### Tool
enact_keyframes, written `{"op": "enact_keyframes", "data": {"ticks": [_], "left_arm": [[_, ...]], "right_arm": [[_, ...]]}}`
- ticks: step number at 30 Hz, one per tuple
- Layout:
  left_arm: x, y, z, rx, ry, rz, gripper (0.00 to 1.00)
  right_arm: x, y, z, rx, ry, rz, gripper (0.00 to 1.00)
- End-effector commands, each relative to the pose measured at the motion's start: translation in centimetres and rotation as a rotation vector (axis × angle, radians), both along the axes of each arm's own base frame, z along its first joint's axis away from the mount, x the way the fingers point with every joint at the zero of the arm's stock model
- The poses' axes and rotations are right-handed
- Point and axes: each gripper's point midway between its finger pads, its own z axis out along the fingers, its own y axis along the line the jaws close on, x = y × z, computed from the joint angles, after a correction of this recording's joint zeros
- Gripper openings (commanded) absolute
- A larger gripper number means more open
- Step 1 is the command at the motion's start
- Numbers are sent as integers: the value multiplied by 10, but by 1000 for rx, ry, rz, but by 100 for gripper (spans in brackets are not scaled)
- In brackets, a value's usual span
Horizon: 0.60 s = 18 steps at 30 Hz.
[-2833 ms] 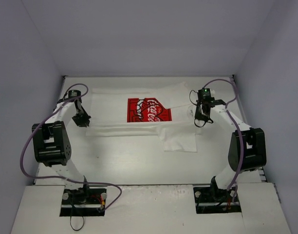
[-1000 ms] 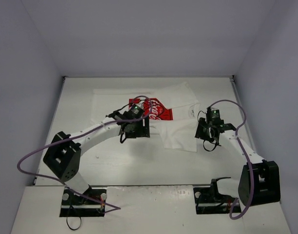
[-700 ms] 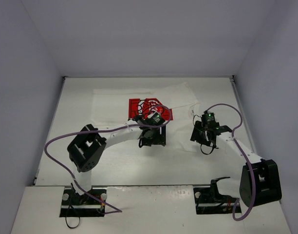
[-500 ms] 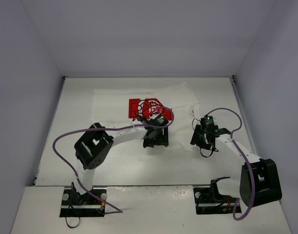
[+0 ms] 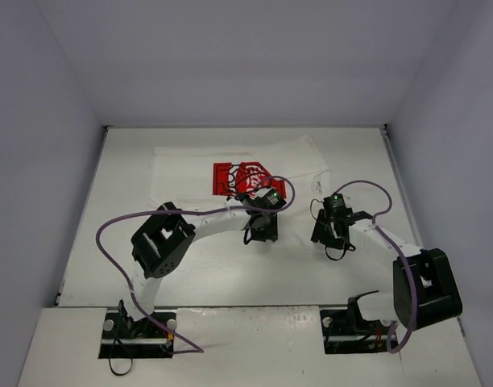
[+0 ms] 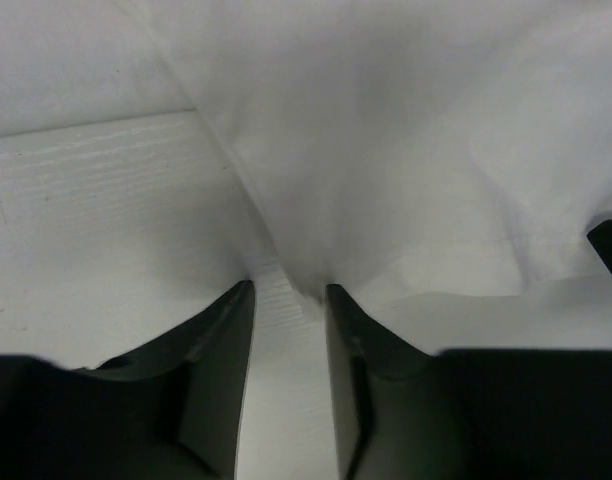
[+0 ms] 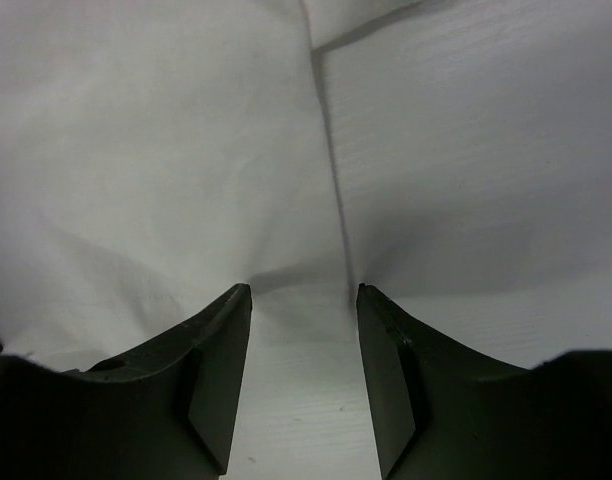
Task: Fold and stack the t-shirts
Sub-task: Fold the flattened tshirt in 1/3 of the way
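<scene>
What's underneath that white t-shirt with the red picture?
The white cotton t-shirt lies spread on the white table, which shows around it. Anything beneath the fabric is covered from view.

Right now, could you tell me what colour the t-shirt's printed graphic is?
Red graphic on a white t-shirt; clearest in the top external view.

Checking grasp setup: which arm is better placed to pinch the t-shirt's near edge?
Probably right. The right gripper is open with the t-shirt spanning the gap at its fingertips; only a corner tip of fabric reaches the open left gripper. Both are close.
</scene>
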Motion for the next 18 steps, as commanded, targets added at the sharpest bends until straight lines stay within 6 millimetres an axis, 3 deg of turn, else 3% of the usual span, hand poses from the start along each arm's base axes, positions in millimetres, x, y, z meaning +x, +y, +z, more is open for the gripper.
{"op": "enact_keyframes", "data": {"ticks": [1, 4, 6, 9, 10, 13, 16, 18], "left_arm": [[9, -12, 17, -35, -50, -6, 25], [12, -13, 16, -28, -59, -21, 11], [15, -13, 18, -23, -77, -31, 1], [25, -15, 32, -37, -114, -54, 0], [30, -14, 39, -45, -130, -59, 0], [51, -10, 63, -56, -204, -75, 0], [93, 3, 104, -83, -310, -55, 0], [111, 10, 116, -89, -340, -47, 0]], "right_arm": [[0, 0, -9, -14, 11, -20, 43], [-3, 1, -13, -16, 19, -26, 38], [-2, 1, -13, -19, 20, -26, 23], [5, 1, -8, -22, 5, -17, 3], [10, 3, -3, -21, -13, -10, 1], [38, 9, 24, -15, -99, 17, 0], [80, 15, 62, -31, -188, 42, 0], [103, 17, 81, -30, -235, 48, 0]]}}
